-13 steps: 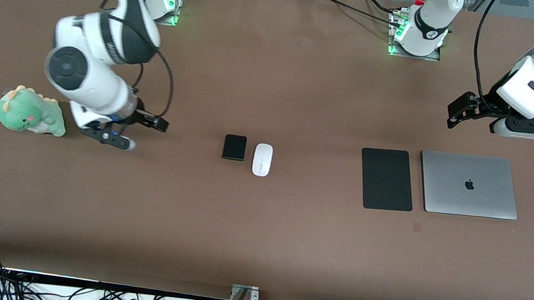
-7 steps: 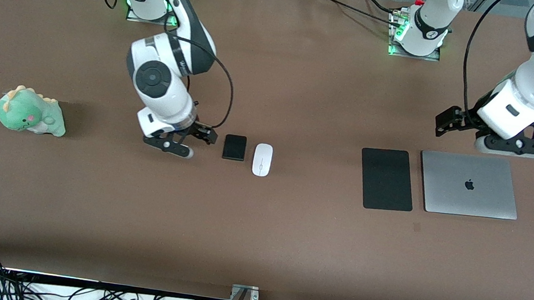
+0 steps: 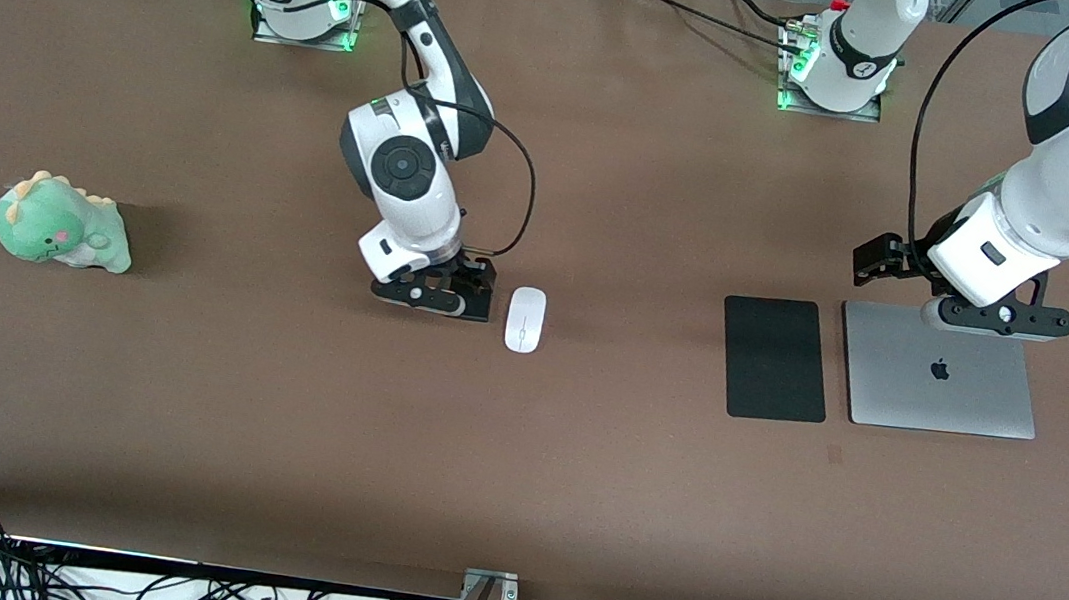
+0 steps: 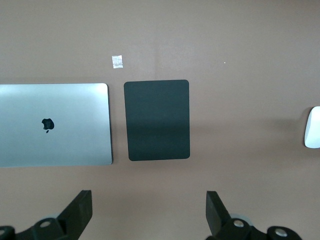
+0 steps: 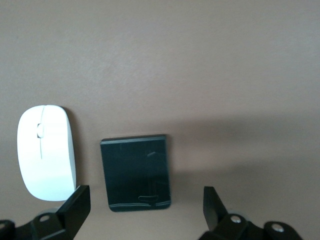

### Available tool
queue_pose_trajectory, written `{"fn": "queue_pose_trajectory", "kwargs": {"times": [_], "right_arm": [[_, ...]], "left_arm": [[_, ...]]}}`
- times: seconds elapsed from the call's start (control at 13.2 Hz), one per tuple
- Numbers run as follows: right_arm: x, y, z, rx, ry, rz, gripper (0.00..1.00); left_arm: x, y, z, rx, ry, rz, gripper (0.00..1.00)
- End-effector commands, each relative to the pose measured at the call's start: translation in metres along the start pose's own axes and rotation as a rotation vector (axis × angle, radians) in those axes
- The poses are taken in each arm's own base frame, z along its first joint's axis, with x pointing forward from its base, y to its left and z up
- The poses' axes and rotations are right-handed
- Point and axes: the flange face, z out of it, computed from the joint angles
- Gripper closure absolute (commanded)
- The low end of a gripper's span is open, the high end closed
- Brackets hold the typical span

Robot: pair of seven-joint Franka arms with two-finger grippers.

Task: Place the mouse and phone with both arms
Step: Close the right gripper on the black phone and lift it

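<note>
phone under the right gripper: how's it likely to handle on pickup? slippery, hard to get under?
The phone is a thin glossy slab lying flat on the table, so it probably stays stiff but offers little edge and may slip. The right gripper is open above it; the mouse beside it risks a nudge.

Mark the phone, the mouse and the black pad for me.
phone (image 5: 136, 172): right wrist view, middle of its dark face.
mouse (image 3: 524, 319): front view, middle of its white top, on the scroll line.
black pad (image 3: 774, 359): front view, middle of its flat surface.
</note>
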Motion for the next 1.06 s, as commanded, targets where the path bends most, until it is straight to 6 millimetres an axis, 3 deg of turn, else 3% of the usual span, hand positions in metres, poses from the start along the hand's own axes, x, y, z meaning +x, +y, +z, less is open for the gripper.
{"fn": "queue_pose_trajectory", "kwargs": {"times": [0.0, 0.23, 0.84, 0.99], "right_arm": [[0.002, -0.007, 0.02, 0.005, 0.047, -0.04, 0.0], [0.0, -0.006, 0.036, -0.004, 0.053, -0.107, 0.0], [-0.013, -0.016, 0.074, 0.013, 0.085, -0.14, 0.0], [-0.014, -0.015, 0.076, 0.009, 0.081, -0.144, 0.09]], "left_arm": [[0.013, 0.008, -0.011, 0.015, -0.061, 0.035, 0.0], [0.026, 0.013, -0.018, 0.028, -0.112, 0.046, 0.0], [0.026, 0.012, -0.018, 0.022, -0.113, 0.058, 0.0], [0.026, 0.011, -0.018, 0.009, -0.112, 0.164, 0.0]]}}
